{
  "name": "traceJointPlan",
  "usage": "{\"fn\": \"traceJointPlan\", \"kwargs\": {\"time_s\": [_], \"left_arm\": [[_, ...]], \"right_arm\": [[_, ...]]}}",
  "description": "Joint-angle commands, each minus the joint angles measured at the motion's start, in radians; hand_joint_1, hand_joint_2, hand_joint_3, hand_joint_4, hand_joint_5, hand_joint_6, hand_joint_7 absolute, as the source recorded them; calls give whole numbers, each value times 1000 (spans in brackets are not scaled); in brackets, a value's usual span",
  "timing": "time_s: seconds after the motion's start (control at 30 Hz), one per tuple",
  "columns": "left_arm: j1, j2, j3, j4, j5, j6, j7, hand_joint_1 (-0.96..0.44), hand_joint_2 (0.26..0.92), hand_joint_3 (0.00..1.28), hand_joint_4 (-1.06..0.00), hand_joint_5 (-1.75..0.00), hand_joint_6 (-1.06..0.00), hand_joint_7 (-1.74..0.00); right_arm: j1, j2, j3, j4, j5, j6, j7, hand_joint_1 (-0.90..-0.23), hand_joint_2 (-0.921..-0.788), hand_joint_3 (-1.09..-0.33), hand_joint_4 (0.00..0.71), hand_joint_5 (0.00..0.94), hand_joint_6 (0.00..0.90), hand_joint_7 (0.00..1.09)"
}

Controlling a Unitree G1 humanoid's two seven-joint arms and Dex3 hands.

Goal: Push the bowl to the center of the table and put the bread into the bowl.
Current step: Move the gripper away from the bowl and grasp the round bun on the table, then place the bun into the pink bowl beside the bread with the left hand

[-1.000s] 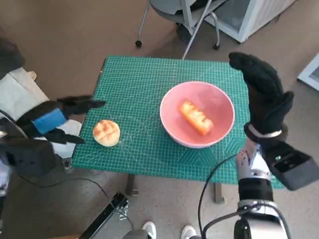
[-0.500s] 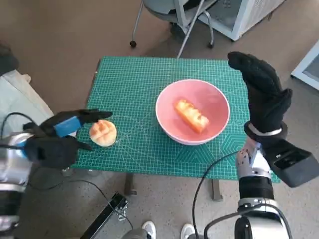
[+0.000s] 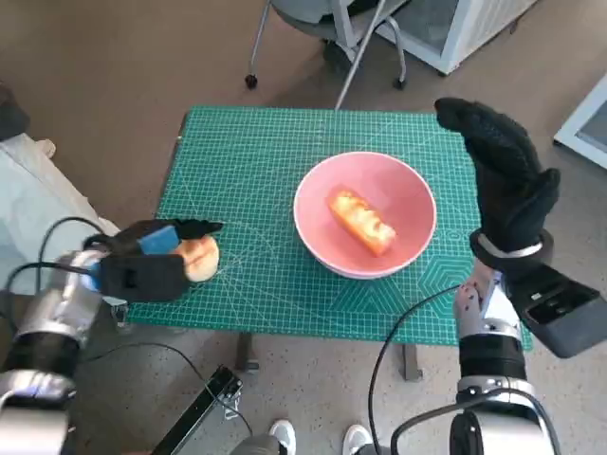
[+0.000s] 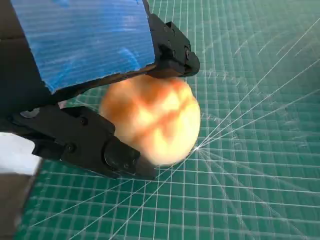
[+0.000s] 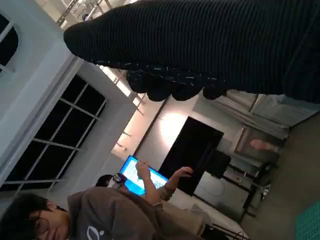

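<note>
Our left hand (image 3: 142,270) reaches open round the bun (image 3: 199,258) on the desk (image 3: 256,171), while our right hand (image 3: 503,180) hovers spread beside the bowl (image 3: 408,190).

Pink bowl (image 3: 313,223); golden-brown bread (image 4: 152,120); green gridded mat (image 3: 256,152).

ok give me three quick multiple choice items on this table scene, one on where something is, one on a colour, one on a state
1. Where does the long orange bread loaf lie?
A. inside the bowl
B. on the mat
C. in the right hand

2. What colour is the round bowl?
A. white
B. pink
C. blue

3. What is the blue-taped left hand doing?
A. resting flat on the floor
B. reaching open round the round golden bun
C. pushing the bowl

Answers:
1 A, the loaf sits within the bowl's rim.
2 B, its wall and rim are pink.
3 B, its fingers flank the bun, which rests on the green cutting mat; the gloved right hand is raised, holding nothing.
</note>
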Motion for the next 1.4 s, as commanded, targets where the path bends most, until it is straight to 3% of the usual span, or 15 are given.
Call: {"fn": "traceJointPlan", "kwargs": {"time_s": [0.03,0.07,0.17,0.43,0.63,0.87,1.2,1.4], "left_arm": [[-43,-9,-44,95,62,-14,93,-55,897,93,-517,-652,-598,-680],[-49,-8,-48,104,67,-19,106,-35,905,108,-537,-886,-594,-866],[-63,14,-32,84,44,-56,105,-11,915,108,-577,-1179,-621,-1029],[-84,49,76,-50,-83,-144,73,2,917,104,-561,-1382,-699,-998],[-124,44,154,-165,-186,-190,48,2,918,71,-579,-1374,-755,-936],[-205,-5,189,-299,-248,-186,29,2,908,64,-626,-1256,-750,-1020],[-322,-146,117,-447,-237,-84,-42,2,901,60,-671,-1148,-735,-1101],[-381,-214,34,-341,-162,-136,-44,2,905,59,-676,-1153,-716,-1108]], "right_arm": [[21,-5,-1,-3,-9,2,-7,-570,-921,-624,359,0,70,812],[22,-5,-1,-4,-10,2,-7,-572,-921,-623,359,0,69,810],[24,-7,0,-11,-12,3,-10,-575,-921,-622,359,1,69,808],[24,-9,2,-25,-11,8,-14,-575,-921,-620,359,1,71,804],[18,-8,4,-17,-18,1,-19,-575,-921,-619,360,1,72,802],[9,-6,5,-1,-29,-3,-25,-567,-921,-620,360,1,75,797],[-2,-1,8,18,-40,-3,-31,-563,-921,-623,360,1,77,794],[5,9,14,9,-51,2,-41,-559,-921,-626,360,1,77,796]]}}
